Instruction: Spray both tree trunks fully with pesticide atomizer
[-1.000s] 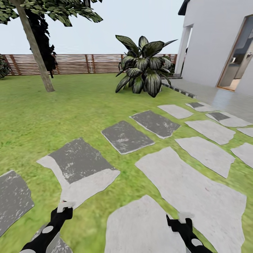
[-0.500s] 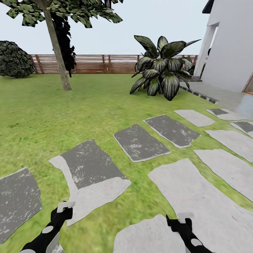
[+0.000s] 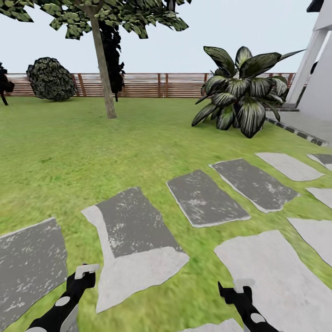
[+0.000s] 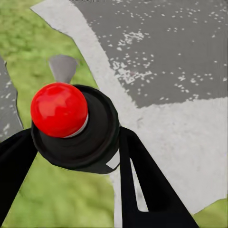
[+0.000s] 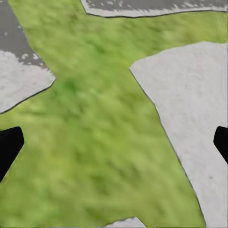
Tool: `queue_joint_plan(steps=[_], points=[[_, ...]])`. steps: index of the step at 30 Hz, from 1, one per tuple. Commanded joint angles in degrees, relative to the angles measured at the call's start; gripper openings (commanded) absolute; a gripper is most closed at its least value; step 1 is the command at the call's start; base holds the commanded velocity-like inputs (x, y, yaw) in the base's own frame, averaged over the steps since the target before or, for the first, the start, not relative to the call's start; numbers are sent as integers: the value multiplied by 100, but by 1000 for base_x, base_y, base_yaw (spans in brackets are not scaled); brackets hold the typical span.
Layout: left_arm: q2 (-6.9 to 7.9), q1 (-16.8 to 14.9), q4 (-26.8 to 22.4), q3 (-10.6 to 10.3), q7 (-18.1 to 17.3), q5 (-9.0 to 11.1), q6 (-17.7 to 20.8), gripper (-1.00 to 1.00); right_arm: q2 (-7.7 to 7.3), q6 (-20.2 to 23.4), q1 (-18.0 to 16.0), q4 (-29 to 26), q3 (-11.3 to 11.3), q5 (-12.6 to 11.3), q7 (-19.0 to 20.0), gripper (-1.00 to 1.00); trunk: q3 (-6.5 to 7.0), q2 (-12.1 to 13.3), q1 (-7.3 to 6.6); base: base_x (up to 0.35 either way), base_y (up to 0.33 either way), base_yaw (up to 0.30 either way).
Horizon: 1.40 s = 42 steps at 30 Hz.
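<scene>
Atomizer (image 4: 90, 142) in left gripper (image 4: 76, 135), long axis end-on, red cap (image 4: 59, 109) facing camera.

head: high, facing forward-down across green grass lawn (image 3: 69, 152) | wrists: close, facing ground | shared: grey flat paving stones (image 3: 133, 230) (image 4: 166, 57) (image 5: 190, 118)

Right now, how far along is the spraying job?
Pickup looks done: the left gripper clasps a red-knobbed black atomizer. In hand: the robot is over stepping stones on grass, right gripper open. Left: spraying both trunks.
</scene>
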Motion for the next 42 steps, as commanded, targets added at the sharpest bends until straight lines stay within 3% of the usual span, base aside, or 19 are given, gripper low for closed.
queue_joint_plan(steps=[1, 19, 42], points=[[0, 0, -1, 1, 0, 0, 0, -100, 2, 0, 0, -1, 0, 0, 1, 100, 3, 0, 0, 336, 0, 277], [0, 0, 0, 1, 1, 0, 0, -100, -2, 0, 0, -7, -6, -4, 2, 100, 59, 0, 0, 336, 0, 267], [0, 2, 1, 1, 2, 0, 0, -100, -36, -4, 0, 0, -8, -3, -12, 100, 62, 0, 0, 336, 0, 11]])
